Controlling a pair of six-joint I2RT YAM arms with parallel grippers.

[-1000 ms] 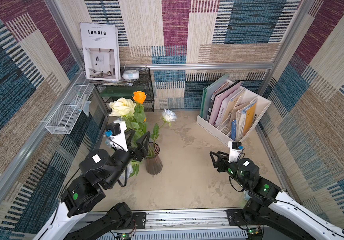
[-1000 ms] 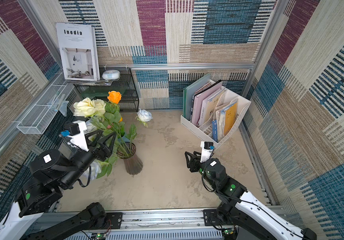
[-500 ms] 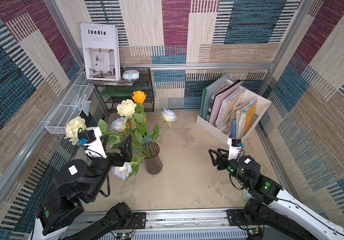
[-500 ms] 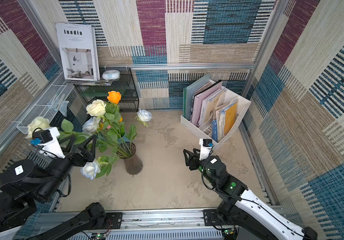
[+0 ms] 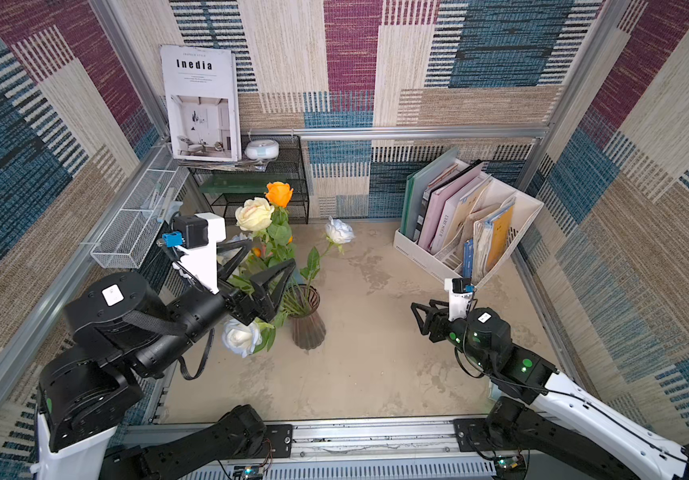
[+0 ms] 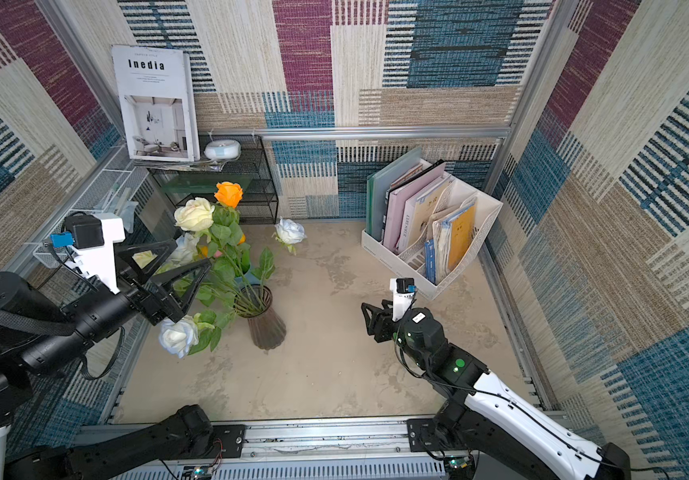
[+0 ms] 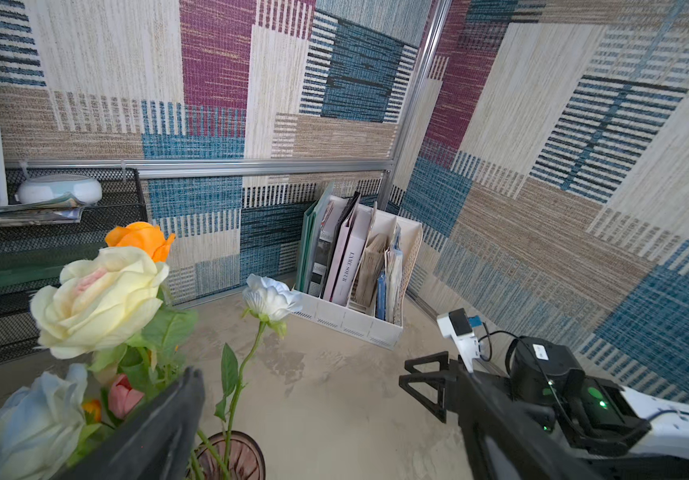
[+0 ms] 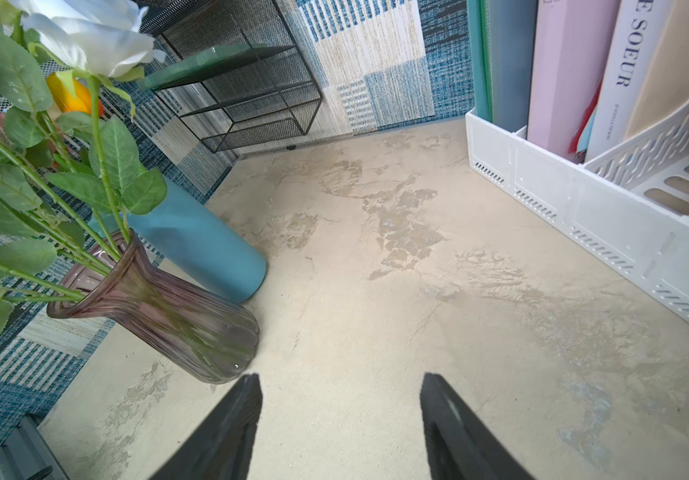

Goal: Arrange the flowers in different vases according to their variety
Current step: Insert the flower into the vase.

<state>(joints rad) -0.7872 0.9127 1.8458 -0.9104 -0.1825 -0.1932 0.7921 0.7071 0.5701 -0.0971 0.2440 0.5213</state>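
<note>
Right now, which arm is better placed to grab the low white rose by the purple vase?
Left, probably: the left gripper, open, hangs close to the white rose; the right gripper sits across the table, apart.

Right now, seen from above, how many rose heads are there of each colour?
Orange rose: 1
Cream roses: 2, the second mostly hidden
White or pale-blue roses: 3
Total: 6 rose heads
</note>
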